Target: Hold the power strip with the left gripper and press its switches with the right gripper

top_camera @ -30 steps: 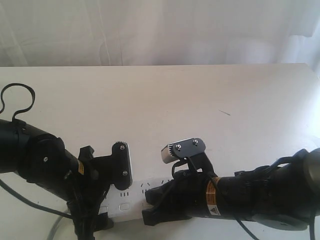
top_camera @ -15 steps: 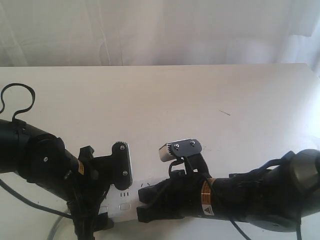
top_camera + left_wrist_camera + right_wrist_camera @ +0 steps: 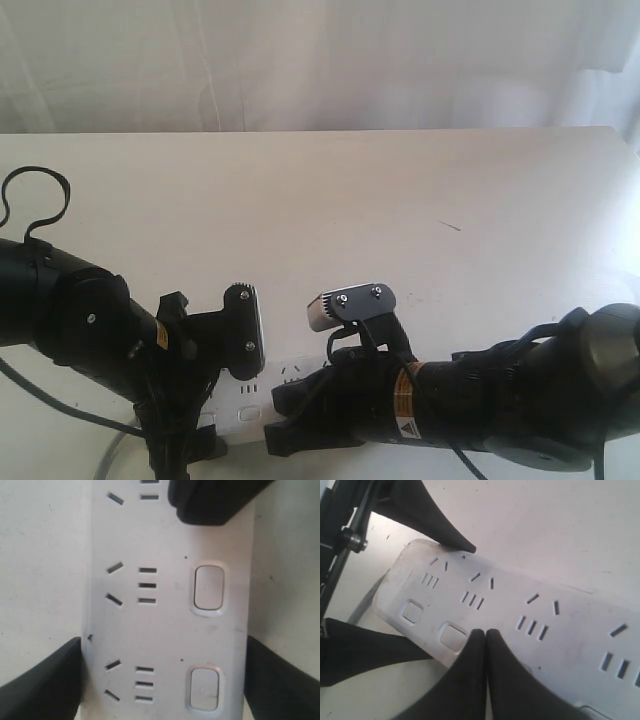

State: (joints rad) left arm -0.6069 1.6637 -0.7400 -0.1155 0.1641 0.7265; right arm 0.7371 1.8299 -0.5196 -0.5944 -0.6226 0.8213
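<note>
The white power strip [image 3: 165, 615] lies flat on the table, and only a short piece of the power strip [image 3: 255, 395] shows in the exterior view. My left gripper [image 3: 164, 645] is shut on it, one black finger against each long side. Two switches [image 3: 209, 590] [image 3: 204, 687] show between and ahead of those fingers. My right gripper [image 3: 485, 632] is shut, its joined tips over the strip beside a switch [image 3: 452, 636]. I cannot tell whether they touch it. Its silver-grey finger pad [image 3: 352, 303] shows in the exterior view.
A grey cord [image 3: 365, 605] leaves the strip's rounded end toward the table's front edge. The pale table [image 3: 400, 200] runs back to a white curtain [image 3: 320, 60]. A black cable loop [image 3: 35, 195] rises from the left arm.
The right arm has slid left along the strip and a little lower, carrying its silver pad closer to the left gripper. The left gripper and the strip have not moved.
</note>
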